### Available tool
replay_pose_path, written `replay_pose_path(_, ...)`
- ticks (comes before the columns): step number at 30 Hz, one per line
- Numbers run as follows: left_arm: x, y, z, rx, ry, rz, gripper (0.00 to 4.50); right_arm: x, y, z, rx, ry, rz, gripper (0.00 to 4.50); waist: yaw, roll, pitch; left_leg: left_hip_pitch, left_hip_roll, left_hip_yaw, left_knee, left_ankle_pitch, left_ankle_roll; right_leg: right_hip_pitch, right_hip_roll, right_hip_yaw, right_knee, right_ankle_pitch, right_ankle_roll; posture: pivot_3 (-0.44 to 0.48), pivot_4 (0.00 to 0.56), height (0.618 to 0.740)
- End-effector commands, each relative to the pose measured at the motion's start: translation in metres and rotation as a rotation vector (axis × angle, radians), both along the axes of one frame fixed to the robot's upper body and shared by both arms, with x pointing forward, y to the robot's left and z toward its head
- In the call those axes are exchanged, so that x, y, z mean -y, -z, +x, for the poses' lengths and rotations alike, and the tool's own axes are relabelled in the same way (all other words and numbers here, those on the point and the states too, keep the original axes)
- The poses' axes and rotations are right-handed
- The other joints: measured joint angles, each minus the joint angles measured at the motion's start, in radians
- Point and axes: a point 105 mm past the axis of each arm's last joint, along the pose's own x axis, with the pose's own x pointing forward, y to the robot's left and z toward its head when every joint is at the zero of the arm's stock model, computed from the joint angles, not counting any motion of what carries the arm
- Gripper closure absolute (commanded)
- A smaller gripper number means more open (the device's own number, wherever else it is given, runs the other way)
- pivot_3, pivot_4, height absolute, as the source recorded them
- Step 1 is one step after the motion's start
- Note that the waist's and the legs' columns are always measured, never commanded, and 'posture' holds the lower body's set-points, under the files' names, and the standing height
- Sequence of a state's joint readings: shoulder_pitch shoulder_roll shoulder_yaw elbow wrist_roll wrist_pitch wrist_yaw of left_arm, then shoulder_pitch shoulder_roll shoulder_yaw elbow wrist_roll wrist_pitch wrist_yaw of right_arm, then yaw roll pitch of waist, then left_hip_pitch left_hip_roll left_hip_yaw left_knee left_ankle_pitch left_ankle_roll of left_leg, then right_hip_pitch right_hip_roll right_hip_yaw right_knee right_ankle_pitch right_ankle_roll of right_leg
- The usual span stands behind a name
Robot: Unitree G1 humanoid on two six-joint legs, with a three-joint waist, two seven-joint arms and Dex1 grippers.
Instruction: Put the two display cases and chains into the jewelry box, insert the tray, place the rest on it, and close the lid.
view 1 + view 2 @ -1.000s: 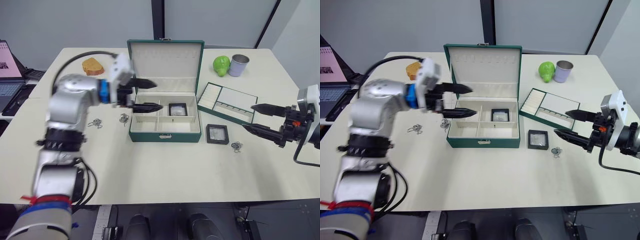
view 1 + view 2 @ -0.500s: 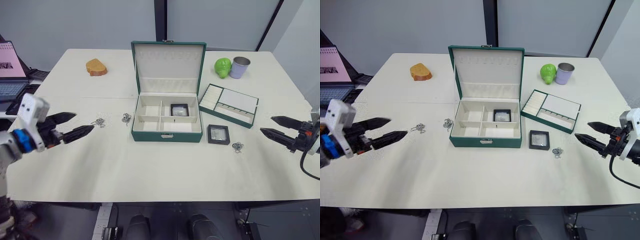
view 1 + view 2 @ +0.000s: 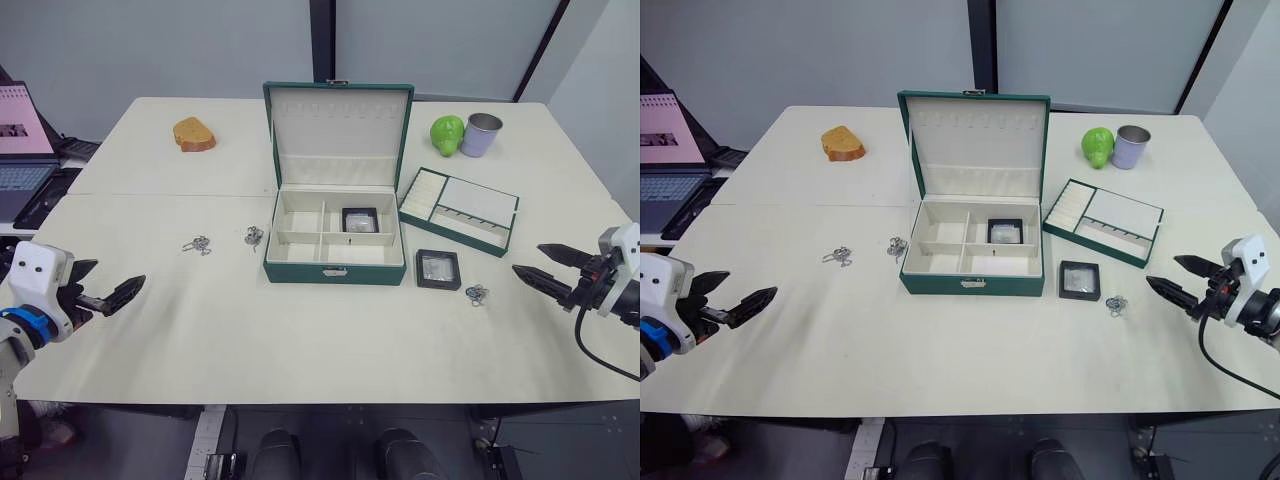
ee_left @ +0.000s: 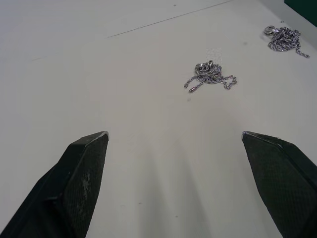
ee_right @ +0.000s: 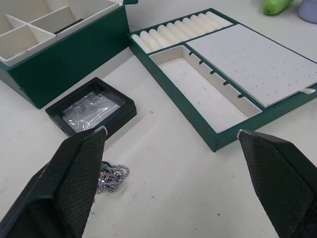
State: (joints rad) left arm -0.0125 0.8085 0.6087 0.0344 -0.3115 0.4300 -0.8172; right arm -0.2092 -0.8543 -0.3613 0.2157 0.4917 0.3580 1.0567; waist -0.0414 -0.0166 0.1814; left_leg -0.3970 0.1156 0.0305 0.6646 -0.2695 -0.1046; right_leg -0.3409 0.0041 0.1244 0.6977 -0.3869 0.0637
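the second display case [image 3: 437, 268] lies on the table just right of the jewelry box [image 3: 334, 262] — nearer the right gripper [image 3: 545, 265], fingers apart and empty — the left gripper [image 3: 108, 291], likewise spread, faces two chains [image 3: 196, 244].

A white table [image 3: 300, 330] bears a brown bread-like lump [image 3: 193, 134] at its far left; a green pear-like fruit [image 3: 446, 133] sits at the far right, touching or just beside a grey cup [image 3: 480, 134]; an open laptop [image 3: 22, 150] stands off the table's left edge.
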Motion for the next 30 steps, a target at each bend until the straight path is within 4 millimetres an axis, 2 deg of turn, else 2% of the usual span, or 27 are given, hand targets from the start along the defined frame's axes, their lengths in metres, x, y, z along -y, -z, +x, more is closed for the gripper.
replay_pose_path(1, 0.004, -0.009, 0.001, 0.026, 0.025, 0.036, 0.04, -0.001, -0.011, 0.001, 0.045, -0.002, -0.015, 0.0, 0.0, 0.0, 0.0, 0.0, 0.0, 0.0, 0.0, 0.0, 0.0, 0.0, 0.0, 0.0, 0.0, 0.0, 0.0, 0.0, 0.15, 0.74)
replay_pose_path(7, 0.007, -0.01, 0.001, 0.028, 0.03, 0.041, 0.04, -0.005, -0.014, 0.002, 0.05, -0.014, -0.007, 0.0, 0.0, 0.0, 0.0, 0.0, 0.0, 0.0, 0.0, 0.0, 0.0, 0.0, 0.0, 0.0, 0.0, 0.0, 0.0, 0.0, 0.15, 0.74)
replay_pose_path(11, 0.013, -0.011, 0.006, 0.06, 0.011, 0.002, 0.04, -0.026, -0.028, 0.001, 0.05, -0.104, 0.036, 0.0, 0.001, 0.0, 0.0, 0.0, 0.0, 0.0, 0.0, 0.0, 0.0, 0.0, 0.0, 0.0, 0.0, 0.0, 0.0, 0.0, 0.15, 0.74)
replay_pose_path(12, 0.015, -0.012, 0.008, 0.071, 0.001, -0.015, 0.04, -0.034, -0.034, 0.002, 0.06, -0.136, 0.046, 0.0, 0.001, 0.0, 0.0, 0.0, 0.0, 0.0, 0.0, 0.0, 0.0, 0.0, 0.0, 0.0, 0.0, 0.0, 0.0, 0.0, 0.15, 0.74)
replay_pose_path(15, 0.034, -0.009, 0.017, 0.091, 0.003, -0.075, 0.04, -0.08, -0.063, 0.0, 0.102, -0.308, 0.088, 0.0, 0.001, 0.001, 0.0, 0.0, 0.0, 0.0, 0.0, 0.0, 0.0, 0.0, 0.0, 0.0, 0.0, 0.0, 0.0, 0.0, 0.15, 0.74)
replay_pose_path(21, 0.058, 0.0, 0.04, 0.109, -0.054, -0.121, 0.04, -0.149, -0.092, -0.006, 0.16, -0.547, 0.081, 0.0, 0.007, 0.0, -0.001, -0.001, 0.001, -0.001, 0.0, 0.0, 0.0, 0.0, 0.001, -0.001, 0.0, 0.0, 0.0, 0.0, 0.15, 0.74)
replay_pose_path(26, 0.071, 0.006, 0.058, 0.118, -0.14, -0.143, 0.04, -0.187, -0.101, -0.005, 0.196, -0.672, 0.047, 0.0, 0.01, 0.0, -0.001, -0.002, 0.0, -0.002, 0.001, 0.0, 0.0, -0.001, 0.0, -0.001, 0.001, 0.0, 0.0, 0.0, 0.15, 0.74)
replay_pose_path(30, 0.077, 0.012, 0.07, 0.114, -0.182, -0.172, 0.04, -0.205, -0.105, 0.0, 0.211, -0.712, 0.039, 0.0, 0.009, 0.0, -0.001, -0.002, 0.0, -0.002, 0.001, 0.0, 0.0, -0.002, 0.0, -0.001, 0.001, 0.0, 0.0, 0.0, 0.15, 0.74)
